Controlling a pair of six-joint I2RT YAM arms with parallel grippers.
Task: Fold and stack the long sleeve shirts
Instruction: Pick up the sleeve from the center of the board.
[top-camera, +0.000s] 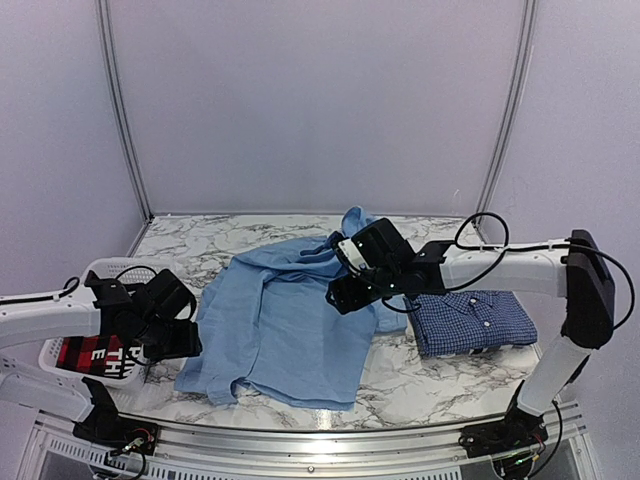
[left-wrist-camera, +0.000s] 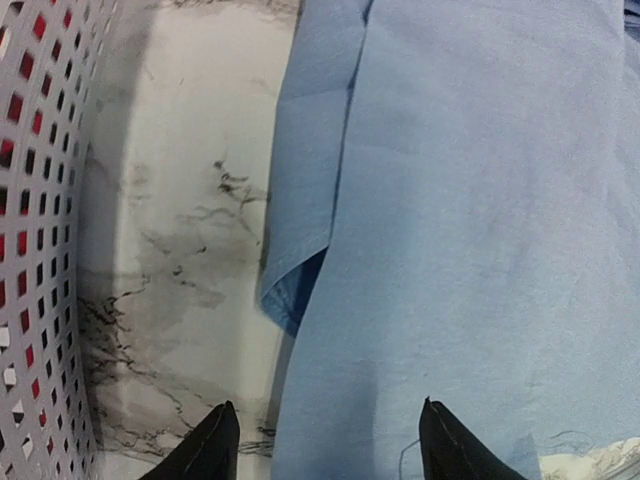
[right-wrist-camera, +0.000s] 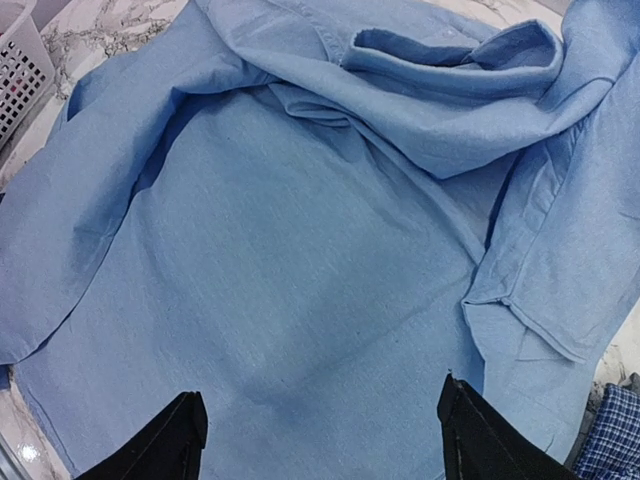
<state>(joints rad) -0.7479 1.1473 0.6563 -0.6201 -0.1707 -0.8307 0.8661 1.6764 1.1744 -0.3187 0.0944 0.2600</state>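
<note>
The light blue long sleeve shirt (top-camera: 280, 320) lies spread across the middle of the marble table, collar at the far side, with one sleeve lying down along its left. The dark blue checked shirt (top-camera: 470, 322) rests folded at the right. My left gripper (top-camera: 185, 335) hovers open over the light blue shirt's left edge (left-wrist-camera: 450, 220), its fingertips (left-wrist-camera: 212, 445) straddling the hem with nothing between them. Above the middle of the shirt (right-wrist-camera: 300, 260) my right gripper (right-wrist-camera: 320, 430) stands open and holds nothing. A corner of the checked shirt (right-wrist-camera: 612, 440) shows at the lower right of the right wrist view.
A white perforated basket (top-camera: 95, 267) stands at the left, close to my left arm, holding a red-and-black garment (top-camera: 95, 352) with white letters. Its wall (left-wrist-camera: 40, 250) fills the left of the left wrist view. Bare marble (left-wrist-camera: 180, 200) lies between basket and shirt.
</note>
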